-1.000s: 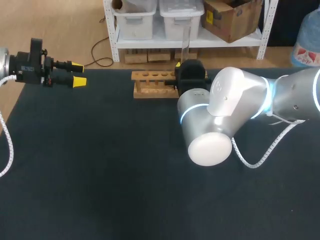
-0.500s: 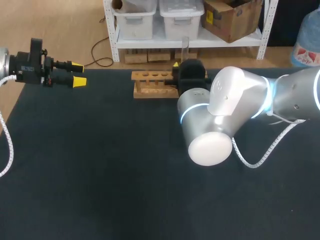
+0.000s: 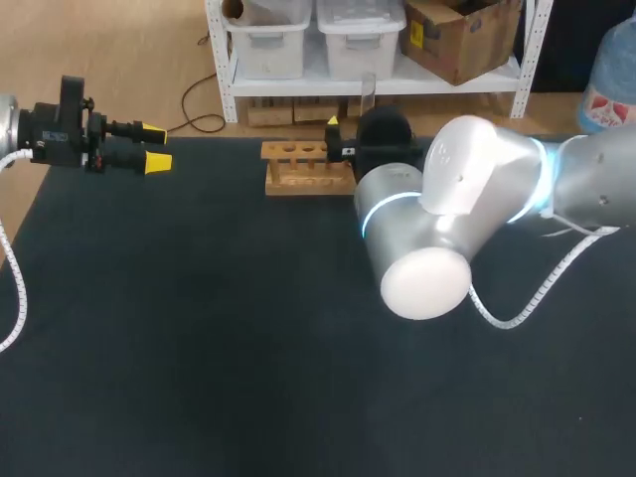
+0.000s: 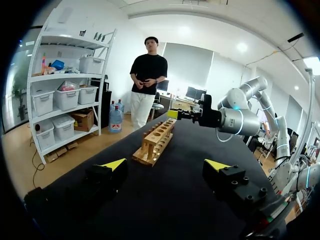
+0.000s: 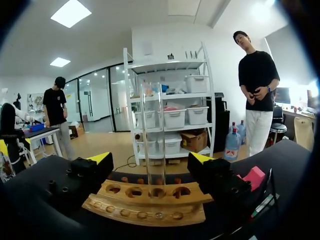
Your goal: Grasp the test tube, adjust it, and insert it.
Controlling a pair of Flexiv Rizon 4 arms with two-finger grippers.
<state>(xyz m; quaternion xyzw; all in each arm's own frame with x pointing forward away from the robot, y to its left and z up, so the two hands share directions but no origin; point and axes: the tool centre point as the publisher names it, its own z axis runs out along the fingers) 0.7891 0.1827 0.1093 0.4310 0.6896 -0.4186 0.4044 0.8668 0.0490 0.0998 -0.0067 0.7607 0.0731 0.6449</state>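
A clear test tube (image 5: pixel 155 135) stands upright in a hole of the wooden rack (image 5: pixel 150 200). It is between the wide-apart fingers of my right gripper (image 5: pixel 150 160), and neither finger touches it. From above, the tube (image 3: pixel 368 89) rises behind the right gripper (image 3: pixel 365 127) at the right end of the rack (image 3: pixel 303 167). Only one of that gripper's yellow tips shows there. My left gripper (image 3: pixel 154 145) hangs open and empty at the table's far left edge. In its own view the left gripper (image 4: pixel 166 165) faces the rack (image 4: pixel 157 140) from a distance.
The right arm's large elbow (image 3: pixel 427 278) hangs over the middle right of the dark table (image 3: pixel 199 348). A small pink block (image 5: pixel 252 176) lies beside the right gripper's outer finger. The rack's other holes look empty.
The tube sank lower into the rack, then the right gripper opened wide and let go of it. The right arm shifted slightly right. The left arm stayed still.
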